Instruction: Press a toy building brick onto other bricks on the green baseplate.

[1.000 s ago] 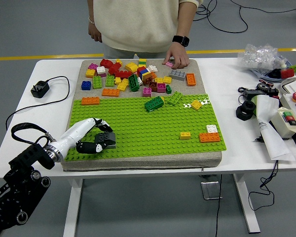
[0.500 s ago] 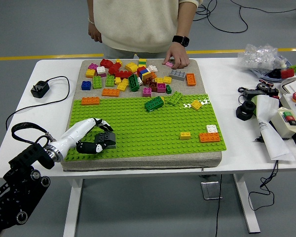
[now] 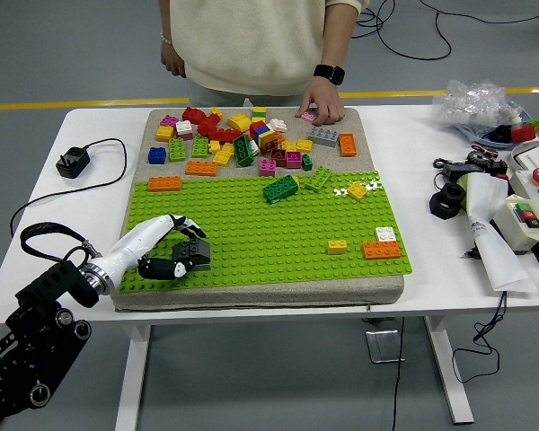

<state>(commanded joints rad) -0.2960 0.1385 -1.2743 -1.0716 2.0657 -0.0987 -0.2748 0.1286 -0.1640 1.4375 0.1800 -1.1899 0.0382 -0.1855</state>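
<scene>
Many loose bricks crowd the mat beyond the white table's green baseplate.

I can read no text, label, brand or number anywhere in my view. The bricks on the green baseplate are plain coloured. The control box at the right of the worktop shows red and green buttons, but any marking there is too small to read.
</scene>
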